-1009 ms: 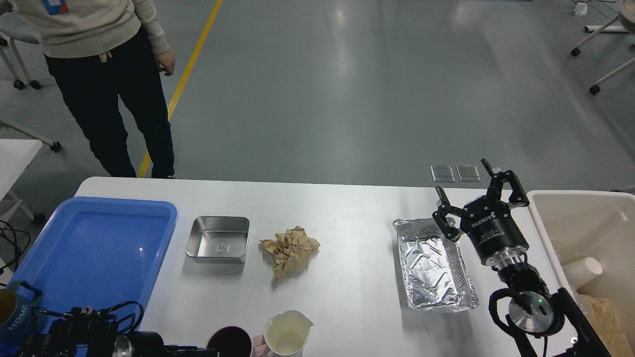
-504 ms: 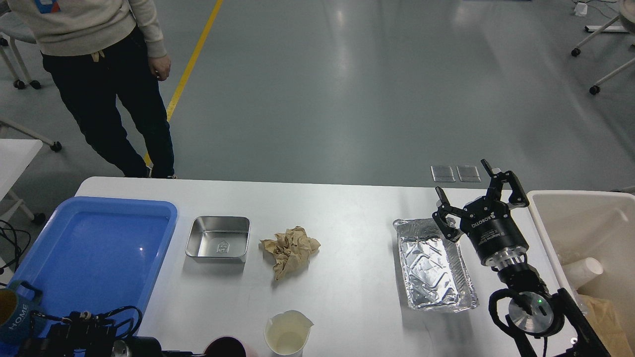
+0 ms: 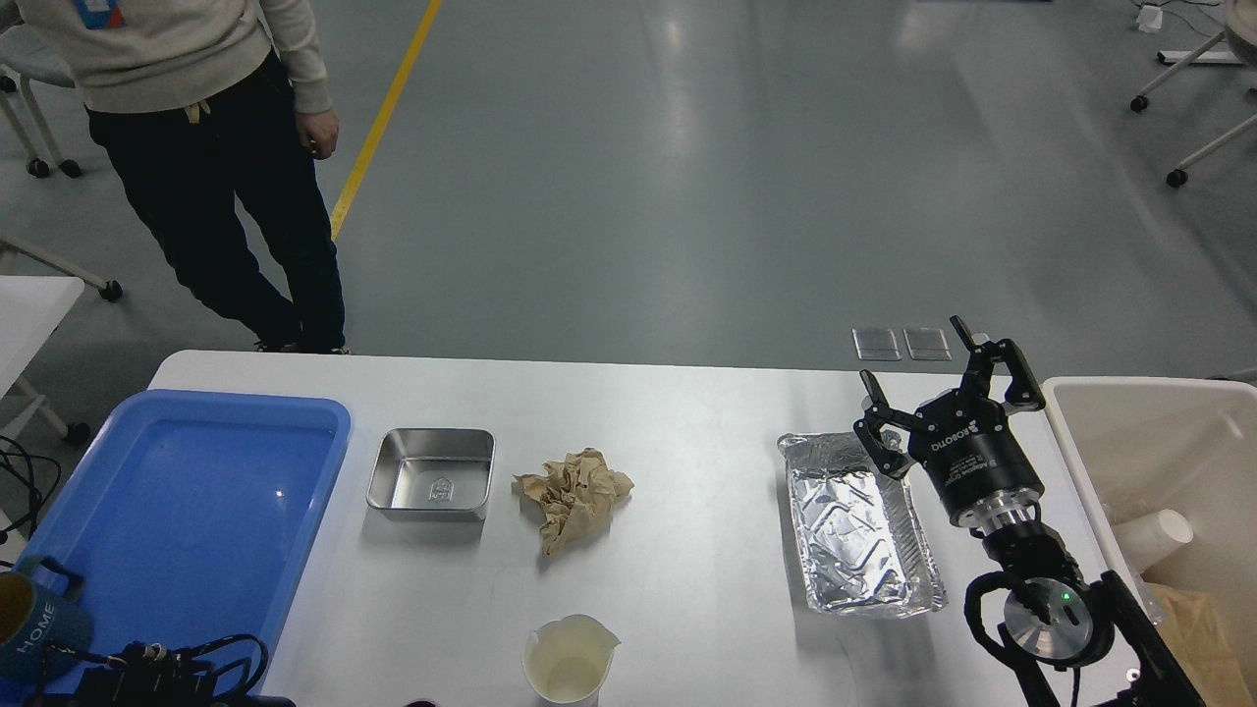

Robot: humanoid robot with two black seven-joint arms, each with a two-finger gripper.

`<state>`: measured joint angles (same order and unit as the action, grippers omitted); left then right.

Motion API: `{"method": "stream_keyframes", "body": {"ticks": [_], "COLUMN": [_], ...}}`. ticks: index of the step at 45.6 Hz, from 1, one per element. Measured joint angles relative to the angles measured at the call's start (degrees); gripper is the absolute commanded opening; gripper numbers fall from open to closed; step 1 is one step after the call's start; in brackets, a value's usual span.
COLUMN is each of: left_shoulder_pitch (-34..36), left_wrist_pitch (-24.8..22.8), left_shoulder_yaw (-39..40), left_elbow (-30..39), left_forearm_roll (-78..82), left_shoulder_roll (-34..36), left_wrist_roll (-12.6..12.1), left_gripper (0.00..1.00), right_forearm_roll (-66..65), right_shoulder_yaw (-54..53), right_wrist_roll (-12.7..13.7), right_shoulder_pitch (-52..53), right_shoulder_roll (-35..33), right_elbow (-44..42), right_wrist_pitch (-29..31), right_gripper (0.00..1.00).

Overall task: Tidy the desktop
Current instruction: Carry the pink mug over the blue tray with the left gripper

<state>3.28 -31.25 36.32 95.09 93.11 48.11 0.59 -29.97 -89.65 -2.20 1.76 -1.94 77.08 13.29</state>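
Observation:
The white desktop (image 3: 687,550) carries a square steel pan (image 3: 431,472), a crumpled brown paper (image 3: 573,495), a foil tray (image 3: 857,522) and a white spouted cup (image 3: 569,659) at the front edge. My right gripper (image 3: 913,353) is open and empty, fingers pointing up and away, just right of the foil tray's far end and above the table. Only a cabled part of my left arm (image 3: 147,673) shows at the bottom left. Its gripper is out of view.
A blue tray (image 3: 187,491) lies at the left, with a blue "HOME" mug (image 3: 34,624) at its near corner. A beige bin (image 3: 1149,442) at the right holds a paper cup (image 3: 1154,538) and brown paper. A person (image 3: 196,147) stands beyond the table's far left corner.
My left arm and the pink cup at the bottom edge have dropped down mostly out of the frame. The person has shifted their legs. My right arm has barely moved.

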Motion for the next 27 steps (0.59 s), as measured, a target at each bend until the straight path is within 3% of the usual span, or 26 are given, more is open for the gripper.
{"method": "stream_keyframes", "body": {"ticks": [15,27], "left_shoulder_pitch": [0.41,0.41], "left_wrist_pitch": [-0.86,-1.45], "left_shoulder_yaw": [7.24,15.20], "left_elbow": [3.37,5.76], "left_forearm_roll": [-2.38,-6.61], "left_shoulder_roll": [3.51,13.02], "left_wrist_roll": [1.22,3.37], "left_gripper": [0.00,0.00], "right_forearm_roll": [0.00,0.00], "right_shoulder_yaw": [0.13,0.29], "right_wrist_roll": [0.00,0.00], "right_shoulder_pitch": [0.39,0.44], "right_shoulder_roll": [0.68,1.05], "right_elbow": [0.00,0.00], "right_wrist_pitch": [-0.01,-0.04], "right_gripper": [1.00,1.00]}}
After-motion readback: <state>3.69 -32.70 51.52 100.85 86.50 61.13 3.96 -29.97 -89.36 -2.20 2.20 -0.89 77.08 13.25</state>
